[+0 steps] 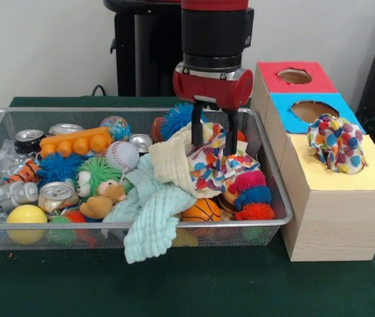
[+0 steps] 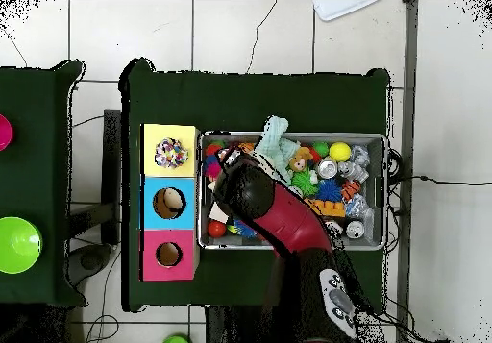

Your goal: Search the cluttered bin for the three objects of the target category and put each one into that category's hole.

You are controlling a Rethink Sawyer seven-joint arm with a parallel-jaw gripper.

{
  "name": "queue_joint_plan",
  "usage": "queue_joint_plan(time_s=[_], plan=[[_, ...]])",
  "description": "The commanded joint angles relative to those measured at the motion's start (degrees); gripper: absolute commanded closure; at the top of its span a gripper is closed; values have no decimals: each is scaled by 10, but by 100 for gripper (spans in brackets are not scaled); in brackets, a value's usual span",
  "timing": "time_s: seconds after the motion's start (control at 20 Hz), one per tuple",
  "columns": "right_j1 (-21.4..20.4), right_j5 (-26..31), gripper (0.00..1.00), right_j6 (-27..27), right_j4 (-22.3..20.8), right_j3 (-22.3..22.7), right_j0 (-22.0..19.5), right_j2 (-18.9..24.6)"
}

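The wire mesh bin (image 1: 285, 212) is full of toys, cans and cloths. My gripper (image 1: 214, 140) hangs over its right part, open, with one finger on each side of a white cloth piece with coloured spots (image 1: 208, 165) that lies on the pile and bunches up between the fingers. Another spotted cloth piece (image 1: 336, 142) sits bunched in the hole of the yellow-topped box (image 1: 372, 177) and covers the hole. It also shows in the overhead view (image 2: 170, 153). In the overhead view my arm (image 2: 255, 195) hides the gripper. No third spotted piece shows.
A mint cloth (image 1: 151, 214) hangs over the bin's front rim and a cream cloth (image 1: 170, 162) lies beside the gripper. A baseball (image 1: 122, 156), a small basketball (image 1: 202, 211), spiky balls (image 1: 252, 195) and cans (image 1: 57, 193) fill the bin. Blue-topped (image 1: 286, 119) and red-topped (image 1: 270, 79) holes stand behind the yellow box.
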Motion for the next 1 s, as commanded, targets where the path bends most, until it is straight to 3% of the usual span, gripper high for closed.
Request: queue_joint_plan(time_s=[0.05,0.6,0.65,0.8,1.0], plan=[[48,-26,0,137,10,13,-2,30],[70,-50,0,137,9,7,-13,47],[72,-52,100,138,11,4,-13,47],[74,-47,100,142,17,3,-15,49],[68,6,100,141,20,-16,10,8]])
